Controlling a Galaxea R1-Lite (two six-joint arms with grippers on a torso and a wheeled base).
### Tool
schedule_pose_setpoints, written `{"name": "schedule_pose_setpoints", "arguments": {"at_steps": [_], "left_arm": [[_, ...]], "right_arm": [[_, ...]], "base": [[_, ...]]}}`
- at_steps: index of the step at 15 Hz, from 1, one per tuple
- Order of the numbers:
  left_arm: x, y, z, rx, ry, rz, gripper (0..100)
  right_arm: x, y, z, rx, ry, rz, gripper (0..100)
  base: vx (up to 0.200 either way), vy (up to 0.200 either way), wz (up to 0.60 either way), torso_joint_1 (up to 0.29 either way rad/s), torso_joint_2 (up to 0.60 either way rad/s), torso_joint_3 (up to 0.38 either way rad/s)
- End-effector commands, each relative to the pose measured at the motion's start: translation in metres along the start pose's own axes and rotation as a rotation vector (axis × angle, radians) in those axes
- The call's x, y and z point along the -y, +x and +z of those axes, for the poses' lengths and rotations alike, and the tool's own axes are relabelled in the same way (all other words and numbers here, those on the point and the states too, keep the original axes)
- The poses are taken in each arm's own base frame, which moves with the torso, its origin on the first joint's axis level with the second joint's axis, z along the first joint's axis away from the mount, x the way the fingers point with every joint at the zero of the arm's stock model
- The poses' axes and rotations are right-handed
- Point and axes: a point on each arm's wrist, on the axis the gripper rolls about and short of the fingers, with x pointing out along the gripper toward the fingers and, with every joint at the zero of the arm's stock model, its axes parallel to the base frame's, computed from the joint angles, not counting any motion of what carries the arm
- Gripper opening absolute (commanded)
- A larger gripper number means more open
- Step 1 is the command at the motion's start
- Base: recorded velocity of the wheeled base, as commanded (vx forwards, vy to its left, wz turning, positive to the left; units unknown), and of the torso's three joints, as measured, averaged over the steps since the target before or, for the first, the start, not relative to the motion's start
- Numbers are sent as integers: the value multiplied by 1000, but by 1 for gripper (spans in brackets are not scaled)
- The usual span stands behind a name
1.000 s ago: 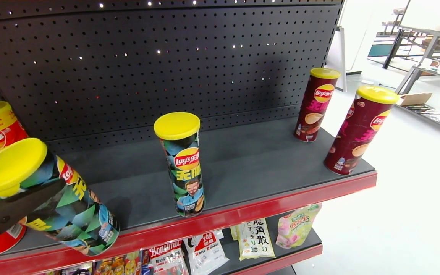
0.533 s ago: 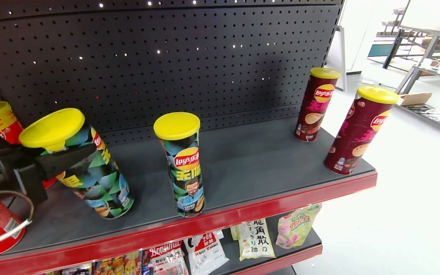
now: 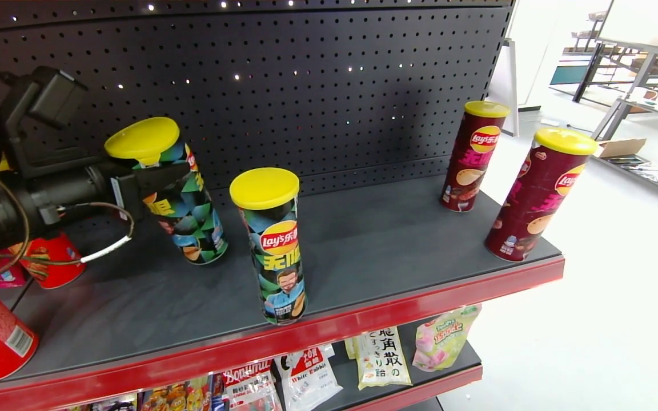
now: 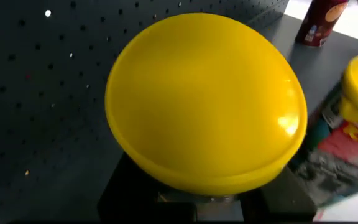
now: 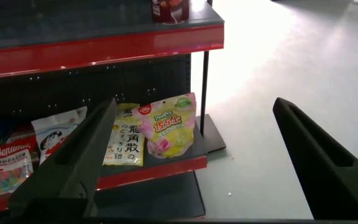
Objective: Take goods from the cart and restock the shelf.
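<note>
Against the pegboard (image 3: 306, 85), my left gripper (image 3: 163, 182) is clamping the can (image 3: 195, 220) just under its yellow lid (image 4: 204, 99), having carried it over the last second from the front-left lip of the shelf (image 3: 374, 240) back to a spot just behind and left of the standing can (image 3: 275, 251). It is leaning, base at or just above the shelf, so I am judging that carrying it further right and back, straightening, lowering and releasing remain; my right gripper (image 5: 191, 155) is hanging with fingers wide apart.

The left can (image 3: 183, 200) is behind and left of the middle can (image 3: 275, 251) on the shelf (image 3: 374, 245) (two more cans (image 3: 473, 157) rightward)
</note>
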Motion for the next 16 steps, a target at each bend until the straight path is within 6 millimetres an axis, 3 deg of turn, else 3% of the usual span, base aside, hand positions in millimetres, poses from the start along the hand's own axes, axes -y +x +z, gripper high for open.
{"name": "schedule_pose_setpoints", "arguments": {"at_steps": [1,4,16], "left_arm": [[-2,37,-1,-5,0,-38,0],[0,66,4,3,2,-70,0],[12,107,-5,-32,-29,-91,0]], "right_arm": [[0,0,0,0,0,0,100],[0,0,0,0,0,0,100],[0,0,0,0,0,0,100]], "base": [[0,0,0,0,0,0],[0,0,0,0,0,0],[0,0,0,0,0,0]]}}
